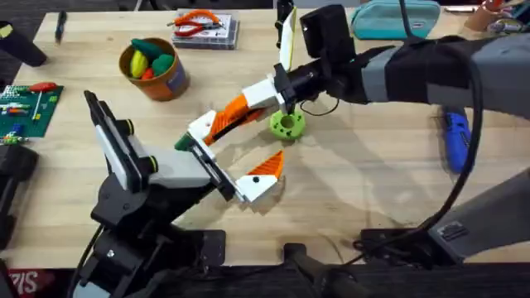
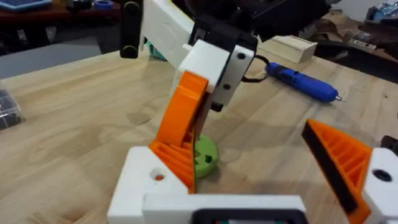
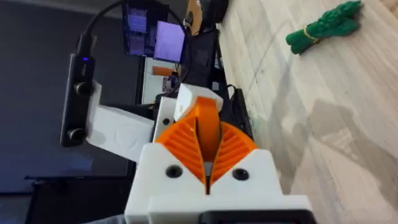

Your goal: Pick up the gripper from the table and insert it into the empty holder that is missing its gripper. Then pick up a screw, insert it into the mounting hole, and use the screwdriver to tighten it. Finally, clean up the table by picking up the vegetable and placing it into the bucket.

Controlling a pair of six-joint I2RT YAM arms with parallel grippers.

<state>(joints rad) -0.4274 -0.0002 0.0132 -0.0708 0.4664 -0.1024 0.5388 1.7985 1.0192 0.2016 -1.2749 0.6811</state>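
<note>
Two arms worked over the wooden table [image 1: 373,190], and each of the task's things counted one. One blue screwdriver [image 1: 455,141] lay flat near the right edge, well apart from both pincers. One orange-yellow bucket [image 1: 172,81] stood upright at the far left, holding four plumper toy pieces [image 1: 149,60]: two green, one yellow and one orange. One slender dark-green vegetable [image 3: 323,25] lay on the bare wood, not in the bucket; in the overhead view a sliver of it peeked out just beside the left arm's far finger. One round light-green piece with holes [image 1: 286,126] sat on the table at the middle. The left arm rose from the lower left and reached toward the middle, its wrist angled low, and the left gripper [image 1: 234,153] was spread wide, its two orange-padded fingers far apart with nothing between them. The right arm stretched from the right across the middle, its wrist nearly level beside the green piece. The right gripper [image 1: 222,124] had its orange pads pressed together, with nothing visible between them, and its tip met the left gripper's far finger.
</note>
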